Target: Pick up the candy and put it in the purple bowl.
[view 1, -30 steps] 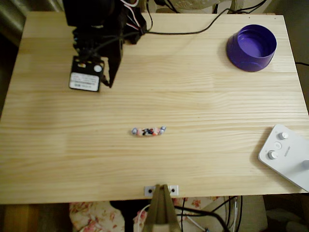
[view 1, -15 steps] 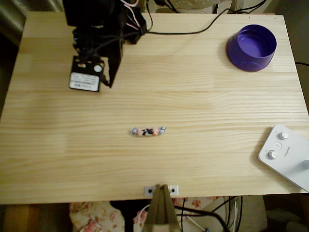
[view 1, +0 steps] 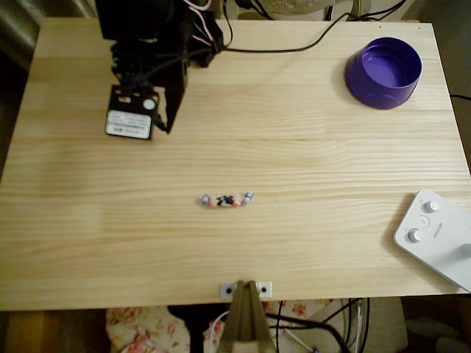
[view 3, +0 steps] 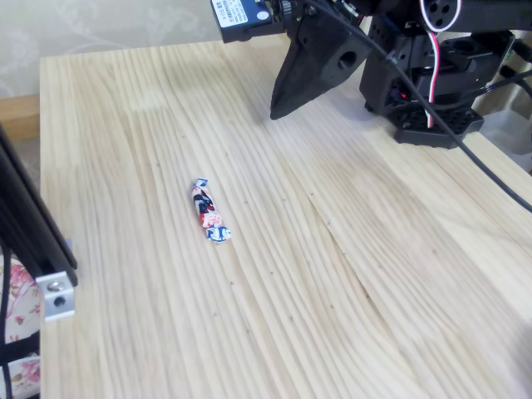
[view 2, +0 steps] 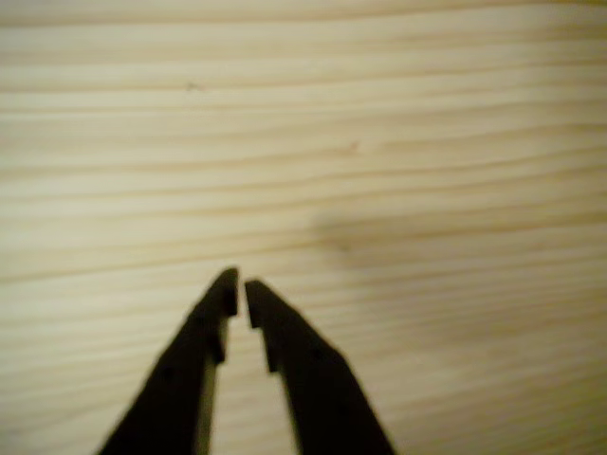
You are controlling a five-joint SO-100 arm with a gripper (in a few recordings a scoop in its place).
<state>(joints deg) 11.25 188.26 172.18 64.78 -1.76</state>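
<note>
My tool [view 2: 237,284] hung nearly pressed together, empty, over the worktop's [view 1: 309,243] far-left corner in the overhead view. Candy [view 1: 227,199] lay mid-worktop, well apart; bowl [view 1: 383,72] sat far right, empty, ready for delivery.

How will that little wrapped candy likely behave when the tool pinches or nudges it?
The candy is tiny and lies flat on the table, so it is probably very light and slides if nudged. Its twisted ends look flimsy; the middle seems firmer. The elongated shape may roll sideways.
</note>
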